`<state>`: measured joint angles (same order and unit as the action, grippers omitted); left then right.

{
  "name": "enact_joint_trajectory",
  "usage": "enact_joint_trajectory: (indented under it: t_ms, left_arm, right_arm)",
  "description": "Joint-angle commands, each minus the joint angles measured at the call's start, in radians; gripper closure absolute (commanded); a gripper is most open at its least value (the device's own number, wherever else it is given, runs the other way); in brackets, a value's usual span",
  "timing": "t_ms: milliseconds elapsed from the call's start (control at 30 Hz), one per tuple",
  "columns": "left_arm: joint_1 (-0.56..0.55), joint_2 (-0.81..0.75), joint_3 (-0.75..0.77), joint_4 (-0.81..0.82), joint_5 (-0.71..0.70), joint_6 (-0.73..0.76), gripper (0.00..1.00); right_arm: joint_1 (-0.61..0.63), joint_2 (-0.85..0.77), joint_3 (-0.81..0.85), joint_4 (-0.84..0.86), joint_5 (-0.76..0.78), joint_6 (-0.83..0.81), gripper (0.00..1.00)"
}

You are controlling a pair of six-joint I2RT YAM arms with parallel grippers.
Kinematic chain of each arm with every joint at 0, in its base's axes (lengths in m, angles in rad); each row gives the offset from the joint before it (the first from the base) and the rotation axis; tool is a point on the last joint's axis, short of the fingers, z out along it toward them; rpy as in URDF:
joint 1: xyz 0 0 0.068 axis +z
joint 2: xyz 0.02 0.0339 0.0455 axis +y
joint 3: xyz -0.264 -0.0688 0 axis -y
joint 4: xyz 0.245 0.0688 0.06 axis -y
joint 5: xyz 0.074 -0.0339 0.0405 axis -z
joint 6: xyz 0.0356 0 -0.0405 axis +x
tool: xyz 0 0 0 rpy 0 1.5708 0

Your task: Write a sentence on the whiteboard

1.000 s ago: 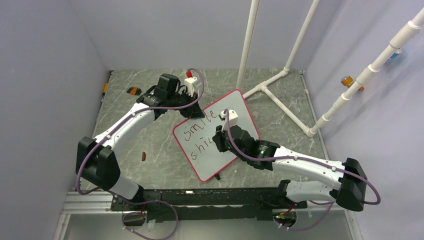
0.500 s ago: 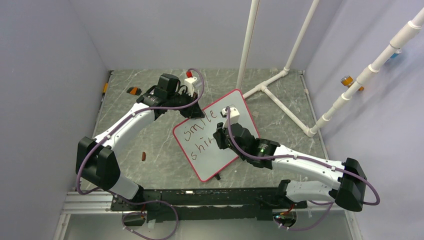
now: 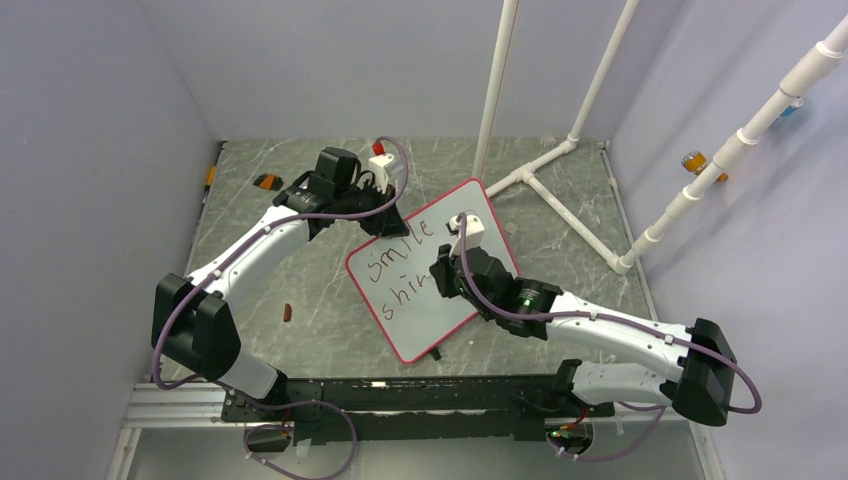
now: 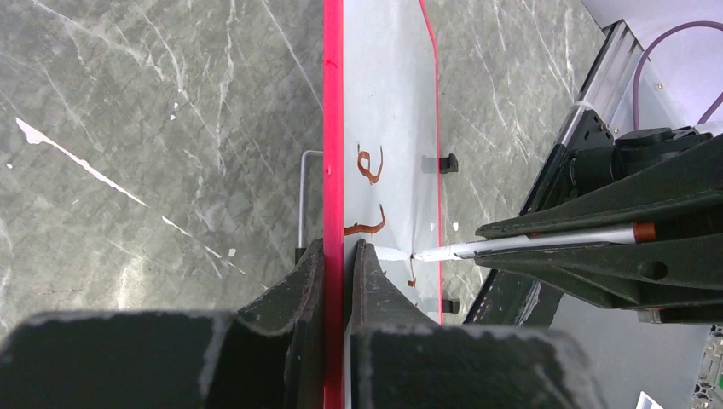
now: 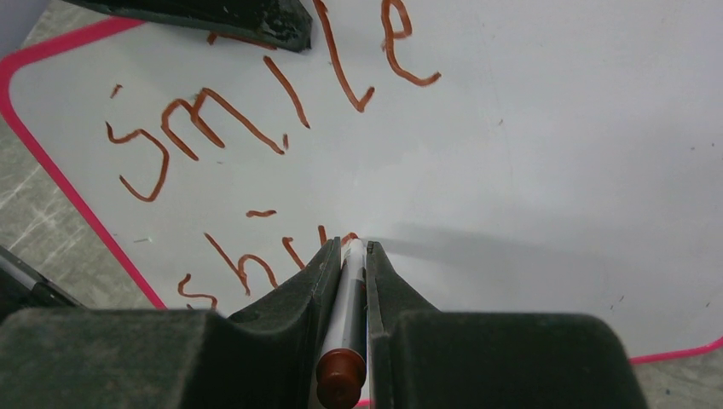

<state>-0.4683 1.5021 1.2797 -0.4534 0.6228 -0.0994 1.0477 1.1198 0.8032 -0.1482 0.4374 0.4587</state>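
The whiteboard (image 3: 408, 315) lies tilted on the marble table, white with a red-pink rim. The sentence (image 3: 398, 262) on it reads "smile" with a partly written "shi" below, also in the right wrist view (image 5: 256, 111). My left gripper (image 3: 385, 222) is shut on the board's far rim, seen edge-on in the left wrist view (image 4: 333, 256). My right gripper (image 3: 445, 275) is shut on a white marker (image 5: 345, 307) with a brown end, its tip touching the board at the second line. The marker also shows in the left wrist view (image 4: 546, 241).
A white pipe frame (image 3: 560, 190) stands at the back right of the table. A brown marker cap (image 3: 288, 312) lies left of the board. A small orange and black object (image 3: 266, 181) lies at the back left. A black clip (image 3: 434, 352) sticks out at the board's near edge.
My right gripper has shifted slightly right along the second line with the marker, adding strokes after "shi". The left arm and board have not moved.
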Motion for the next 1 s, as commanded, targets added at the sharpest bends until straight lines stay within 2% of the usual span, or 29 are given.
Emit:
enact_joint_trajectory:
  t_ms: [0,367,667,967]
  left_arm:
    - [0.004,-0.034,0.021,0.058,-0.085,0.068,1.0]
    - [0.005,-0.031,0.022,0.059,-0.085,0.066,1.0]
    - [0.004,-0.034,0.018,0.062,-0.087,0.063,1.0]
    - [0.004,-0.036,0.016,0.063,-0.087,0.064,1.0]
  right_arm:
    - [-0.009,-0.031,-0.043,0.014,0.008,0.028,1.0]
    - [-0.008,-0.08,-0.08,0.008,0.011,0.057,1.0]
    - [-0.01,-0.185,-0.117,0.14,0.016,0.041,1.0]
    - [-0.038,-0.158,-0.14,0.201,0.015,0.06,1.0]
